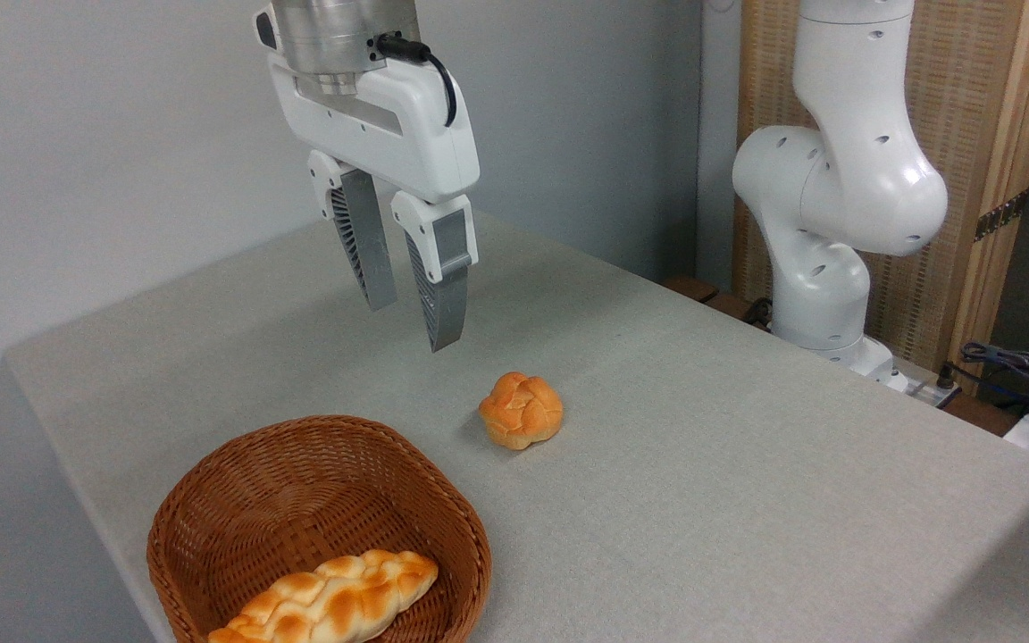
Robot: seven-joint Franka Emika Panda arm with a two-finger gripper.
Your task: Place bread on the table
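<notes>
Tool [412,326] hung high over the table [702,464], fingers [443,286] apart with a wide gap between the tips and nothing held. It pointed down and sat well clear of everything below.

From the tool outward:
- Round bun [521,409] lay on the table at about 5 o'clock from the tool tips, near but lower in frame. Not the target.
- Basket [238,509] sat at about 7 o'clock from the tool, at the near-left corner of the table.
- Bread [327,600], the long braided loaf, lay inside the basket along its near wall, at about 7 o'clock from the tool and well apart from it. One end ran toward the bottom edge of frame.

Status, as a judgement: task not started in any visible sense. The loaf was in the basket, untouched, and none of it rested on the table.

Left to do: move the tool over the basket, descend between the walls, close across the loaf's short width, lift clear of the rim, set it on bare table. Free surface lay right of the bun, at about 3 o'clock from the basket.

Risk: the loaf sat tight to the near wall, so a finger could catch wicker.
</notes>
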